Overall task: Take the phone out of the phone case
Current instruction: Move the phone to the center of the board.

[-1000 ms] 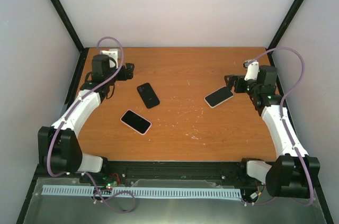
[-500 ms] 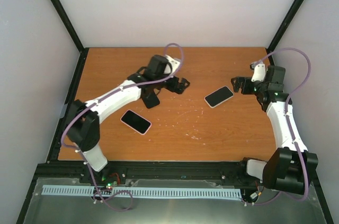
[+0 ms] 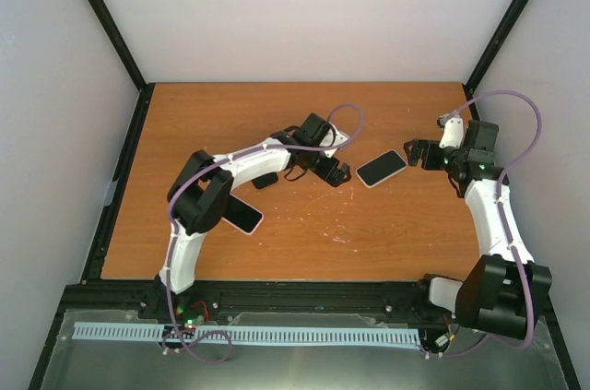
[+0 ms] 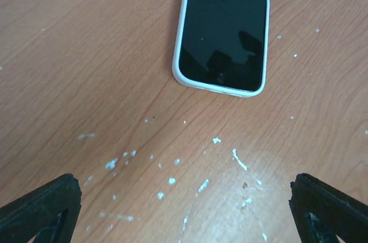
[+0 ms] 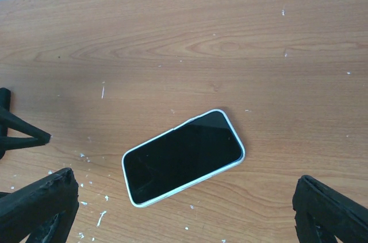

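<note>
The black-screened phone in its white-rimmed case [image 3: 381,168] lay face up on the orange-brown wooden table [image 3: 304,123], right of centre, directly between the two claws. Its long axis ran near-left to far-right, roughly along the line joining them. The left gripper [image 3: 339,174] sat just off the near-left short end, its jaws spread wide and empty, with the phone pointing straight away from it. The right gripper [image 3: 412,152], likewise wide and empty, sat beside the opposite end. The left gripper was clearly nearer. The left arm lay stretched far across the table. The right arm reached up its own side, wrist turned inward.
</note>
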{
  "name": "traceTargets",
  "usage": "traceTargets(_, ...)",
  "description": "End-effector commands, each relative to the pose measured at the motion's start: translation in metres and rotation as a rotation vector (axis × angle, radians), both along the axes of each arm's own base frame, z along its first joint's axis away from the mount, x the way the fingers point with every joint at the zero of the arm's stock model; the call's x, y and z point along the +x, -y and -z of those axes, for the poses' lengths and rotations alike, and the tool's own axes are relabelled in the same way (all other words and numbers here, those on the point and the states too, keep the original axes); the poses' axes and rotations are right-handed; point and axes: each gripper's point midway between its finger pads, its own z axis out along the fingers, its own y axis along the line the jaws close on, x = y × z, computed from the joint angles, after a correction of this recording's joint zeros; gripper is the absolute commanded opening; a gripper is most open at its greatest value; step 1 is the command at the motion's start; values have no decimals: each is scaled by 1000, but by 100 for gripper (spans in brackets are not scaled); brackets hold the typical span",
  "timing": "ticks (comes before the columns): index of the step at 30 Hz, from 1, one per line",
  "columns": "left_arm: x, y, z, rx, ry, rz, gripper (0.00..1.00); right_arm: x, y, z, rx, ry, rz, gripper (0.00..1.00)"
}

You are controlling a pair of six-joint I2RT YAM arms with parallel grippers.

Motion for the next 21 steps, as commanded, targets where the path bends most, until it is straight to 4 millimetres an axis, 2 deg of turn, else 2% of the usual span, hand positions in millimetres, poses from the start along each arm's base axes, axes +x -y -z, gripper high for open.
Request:
traceTargets(1, 6, 36, -17, -66, 144, 152, 100, 2, 7, -3, -1, 15, 28, 100)
traceTargets(5, 14, 60, -3, -36, 255, 192, 99, 2, 12, -2, 12, 12, 47, 100)
traceTargets(8, 23, 73, 9, -16, 270, 177, 99, 1, 16, -2, 25, 9, 58, 100)
traceTargets(11, 33, 80, 19, -12, 268, 151, 100, 1, 18, -1, 32, 7, 62, 100)
traceTargets(21, 31, 95, 48, -1, 246, 170, 99, 1, 21, 0, 43, 3, 73, 100)
